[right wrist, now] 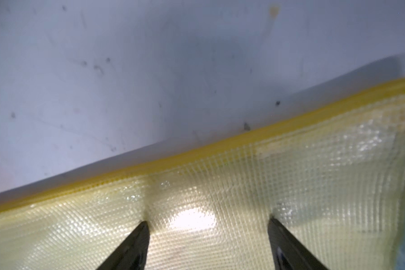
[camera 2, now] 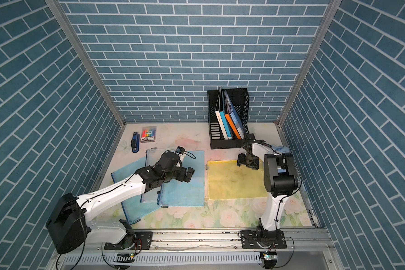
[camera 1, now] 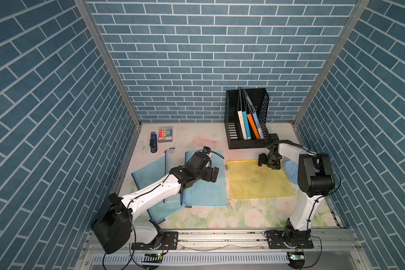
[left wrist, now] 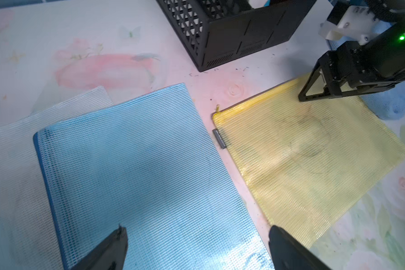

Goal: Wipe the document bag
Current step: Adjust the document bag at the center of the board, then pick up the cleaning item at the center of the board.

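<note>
Right of centre in both top views, one yellow bag point(camera 1: 255, 182) point(camera 2: 232, 182) lies flat on the table point(camera 1: 197, 140), zip edge toward the back wall. The left wrist view shows dark smudges on its mesh.

Bags: four.
- The other three overlap left of centre.
- One blue bag point(camera 1: 206, 191) lies on top, just beside the yellow bag with a narrow gap.
- One clear bag point(camera 1: 173, 159) sits partly under it.
- One tilted bag point(camera 1: 147, 177), also blue, lies lowest and furthest left.
- The left arm hides the middle of this stack.

Grippers: two.
- The right gripper point(camera 1: 268, 166) point(right wrist: 208, 222) has its jaws apart with nothing between them. Both tips press on the yellow bag near the zip edge.
- The left gripper point(camera 1: 214, 174) point(left wrist: 197, 233) is spread wide and empty above the blue bag. It does not touch the bag.
- Each wrist view cuts its own fingers off at the frame edge.

Other items, one each:
- A rack point(camera 1: 232, 126) stands at the table's upper right. It holds about four books point(camera 1: 248, 124); the exact count is unclear.
- A stapler point(camera 1: 153, 143) and a marker pack point(camera 1: 166, 135) lie at the upper left.
- A blue cloth point(camera 1: 290, 170) lies at the yellow bag's right edge, largely hidden by the right arm.
</note>
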`<control>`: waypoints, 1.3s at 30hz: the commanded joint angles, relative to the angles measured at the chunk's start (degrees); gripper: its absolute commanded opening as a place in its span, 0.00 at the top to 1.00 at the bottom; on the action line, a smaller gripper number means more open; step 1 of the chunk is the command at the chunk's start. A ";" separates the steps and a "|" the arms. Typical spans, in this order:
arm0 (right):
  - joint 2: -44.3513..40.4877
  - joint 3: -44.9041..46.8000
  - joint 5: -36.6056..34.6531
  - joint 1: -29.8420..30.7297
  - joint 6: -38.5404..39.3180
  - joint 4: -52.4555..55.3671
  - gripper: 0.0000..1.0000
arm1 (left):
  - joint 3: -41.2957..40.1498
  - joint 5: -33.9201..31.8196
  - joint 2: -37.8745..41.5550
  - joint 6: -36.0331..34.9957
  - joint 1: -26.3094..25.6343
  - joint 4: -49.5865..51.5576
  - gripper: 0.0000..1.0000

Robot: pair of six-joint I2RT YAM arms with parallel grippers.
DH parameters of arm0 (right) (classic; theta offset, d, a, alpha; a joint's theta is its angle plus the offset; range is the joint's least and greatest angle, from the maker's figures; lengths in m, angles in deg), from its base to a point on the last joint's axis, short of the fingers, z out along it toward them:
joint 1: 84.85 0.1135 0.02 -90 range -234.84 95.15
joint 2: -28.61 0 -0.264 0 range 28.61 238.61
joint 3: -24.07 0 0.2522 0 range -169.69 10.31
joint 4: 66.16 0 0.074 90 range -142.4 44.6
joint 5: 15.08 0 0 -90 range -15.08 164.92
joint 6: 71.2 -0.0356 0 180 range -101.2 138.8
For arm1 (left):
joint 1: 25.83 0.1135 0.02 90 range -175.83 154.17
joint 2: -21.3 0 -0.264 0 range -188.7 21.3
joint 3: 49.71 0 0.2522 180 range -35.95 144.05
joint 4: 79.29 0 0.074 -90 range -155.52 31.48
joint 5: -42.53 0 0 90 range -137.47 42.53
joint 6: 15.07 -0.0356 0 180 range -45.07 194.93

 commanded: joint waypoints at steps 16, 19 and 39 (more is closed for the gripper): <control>-6.83 -9.15 -0.06 -1.88 3.66 4.73 0.15 | -8.28 4.66 5.06 6.40 8.53 -2.56 0.00; -10.68 -11.09 -4.53 -3.32 3.95 7.02 0.09 | -7.95 4.86 5.00 6.60 9.49 -2.97 0.00; -2.87 -9.31 -12.01 -20.45 -4.34 3.77 0.01 | -15.10 9.68 10.52 10.18 19.94 -5.28 0.00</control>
